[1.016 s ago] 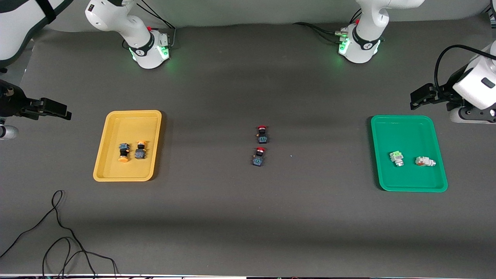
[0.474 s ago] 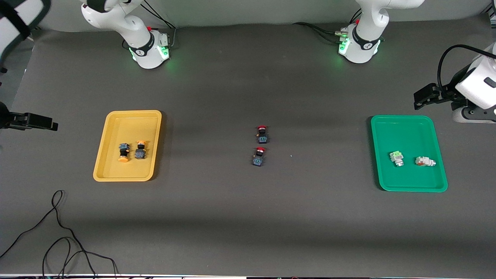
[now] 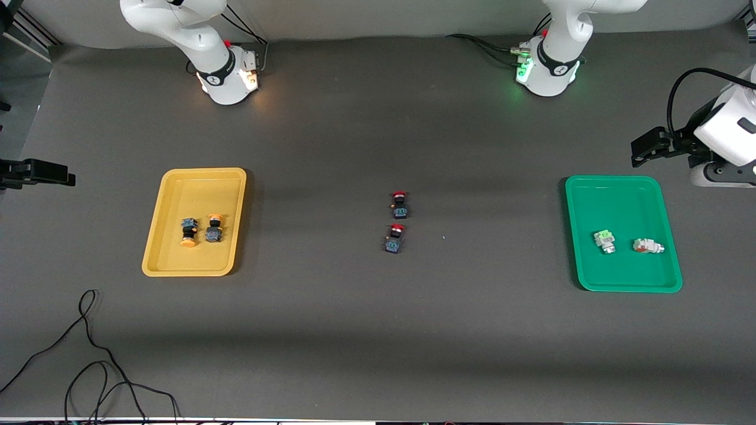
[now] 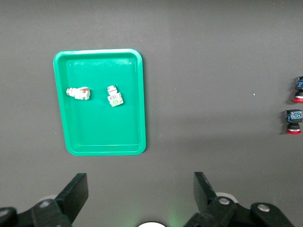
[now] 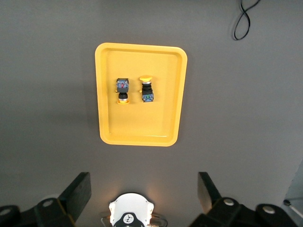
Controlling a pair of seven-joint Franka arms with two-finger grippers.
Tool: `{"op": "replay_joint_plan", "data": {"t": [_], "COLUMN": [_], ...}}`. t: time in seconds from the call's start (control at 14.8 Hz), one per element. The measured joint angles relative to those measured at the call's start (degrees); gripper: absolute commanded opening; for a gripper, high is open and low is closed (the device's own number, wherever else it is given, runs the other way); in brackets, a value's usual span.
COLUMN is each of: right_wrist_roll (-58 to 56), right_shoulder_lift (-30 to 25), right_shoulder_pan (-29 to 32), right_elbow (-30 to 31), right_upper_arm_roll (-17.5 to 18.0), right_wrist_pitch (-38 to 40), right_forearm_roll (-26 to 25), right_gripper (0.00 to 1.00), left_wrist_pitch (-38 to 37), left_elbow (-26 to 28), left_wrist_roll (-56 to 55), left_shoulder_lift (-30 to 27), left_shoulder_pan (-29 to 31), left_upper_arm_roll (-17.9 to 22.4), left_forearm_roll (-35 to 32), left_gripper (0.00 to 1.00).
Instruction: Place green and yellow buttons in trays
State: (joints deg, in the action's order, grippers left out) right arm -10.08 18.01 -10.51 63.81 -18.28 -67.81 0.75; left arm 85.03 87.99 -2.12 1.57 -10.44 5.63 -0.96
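I see two dark yellow-capped buttons lying side by side in the yellow tray, caps pointing opposite ways. Two white, pale-green buttons lie slightly apart in the green tray.

No readable text, labels or numbers anywhere. Each arm's base ring carries a small round logo mark, also seen on the white base in the right wrist view, but nothing on it can be made out as letters.
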Motion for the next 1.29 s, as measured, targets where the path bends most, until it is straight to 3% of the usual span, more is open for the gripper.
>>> {"op": "replay_joint_plan", "data": {"t": [0.14, 0.34, 0.54, 0.68, 1.29], "right_wrist_roll": [2.1, 3.7, 4.4, 4.6, 5.3], "right_shoulder_lift": [-2.6, -8.8, -15.6, -17.9, -17.5], "right_shoulder_pan": [4.6, 8.3, 8.6, 8.6, 8.2], "right_elbow": [2.6, 11.8, 22.3, 25.8, 25.5], "right_upper_arm_roll": [6.9, 11.5, 13.1, 13.7, 14.0], "right_wrist_pitch": [-2.1, -8.0, -14.2, -16.4, -17.4], "right_forearm_roll": [-1.1, -1.2, -1.2, -1.3, -1.8], "right_gripper": [1.0, 1.0, 1.0, 1.0, 1.0], "left_wrist_pitch": [0.0, 0.0, 0.0, 0.0, 0.0], "left_elbow": [0.0, 0.0, 0.0, 0.0, 0.0], "left_wrist_roll": [0.0, 0.0, 0.0, 0.0, 0.0], "left_shoulder_lift": [0.0, 0.0, 0.1, 0.1, 0.1], "left_shoulder_pan": [0.0, 0.0, 0.0, 0.0, 1.8], "left_upper_arm_roll": [0.0, 0.2, 0.3, 0.3, -0.8], "left_forearm_roll": [0.0, 0.0, 0.0, -0.1, -0.1], "left_gripper": [0.99, 0.99, 0.99, 0.99, 0.99]}}
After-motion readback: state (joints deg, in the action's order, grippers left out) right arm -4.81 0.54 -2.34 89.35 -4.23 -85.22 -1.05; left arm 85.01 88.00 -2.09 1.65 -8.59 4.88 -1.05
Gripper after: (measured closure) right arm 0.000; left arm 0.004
